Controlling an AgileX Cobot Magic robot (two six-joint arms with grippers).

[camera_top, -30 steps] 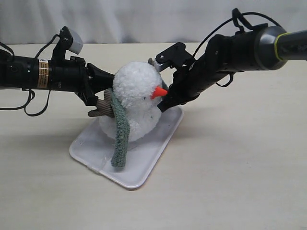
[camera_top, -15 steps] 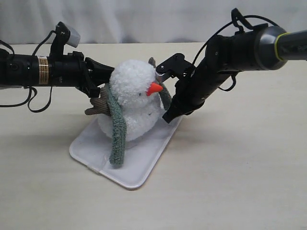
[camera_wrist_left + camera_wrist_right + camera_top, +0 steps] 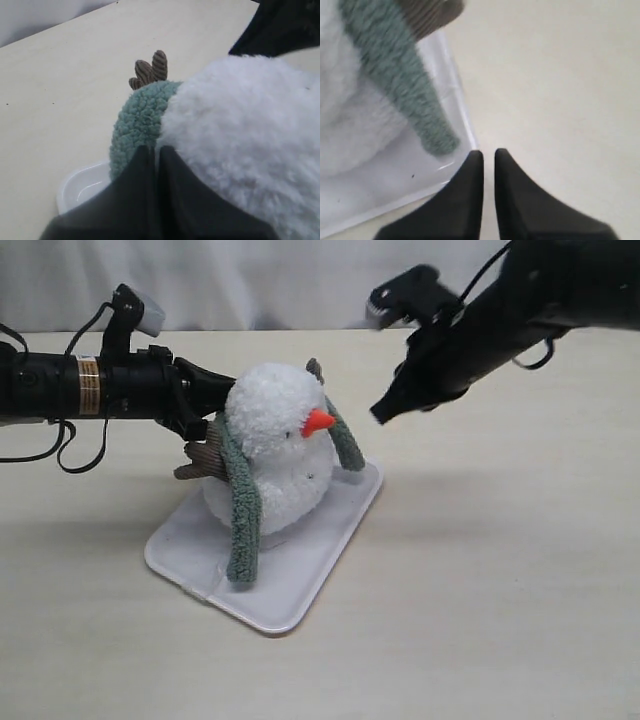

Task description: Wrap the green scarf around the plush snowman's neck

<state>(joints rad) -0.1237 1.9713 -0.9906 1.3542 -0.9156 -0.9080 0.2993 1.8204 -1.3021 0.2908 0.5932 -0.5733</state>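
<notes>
The plush snowman [image 3: 270,415] stands on a white tray [image 3: 300,590], orange nose [image 3: 318,422] pointing right. The green scarf [image 3: 243,515] runs behind its neck. One end hangs down the front left to the tray. The other end [image 3: 348,445] drapes down the right side. My left gripper [image 3: 224,408] is at the back of the neck, shut, its tips [image 3: 156,147] pressed where the scarf [image 3: 140,120] meets the white head [image 3: 240,130]; I cannot tell whether a fold is pinched. My right gripper [image 3: 380,415] hovers above and right of the snowman, shut and empty [image 3: 488,151].
A brown corduroy twig arm [image 3: 200,462] sticks out under the left gripper, and the other twig arm [image 3: 150,70] shows past the scarf. The tray's rim [image 3: 462,120] lies just below the right gripper, with the scarf end [image 3: 405,85] resting inside it. Bare tabletop surrounds the tray.
My right gripper has risen up and to the right, away from the snowman's front, leaving the scarf end hanging on that side. The left gripper has stayed behind the neck.
</notes>
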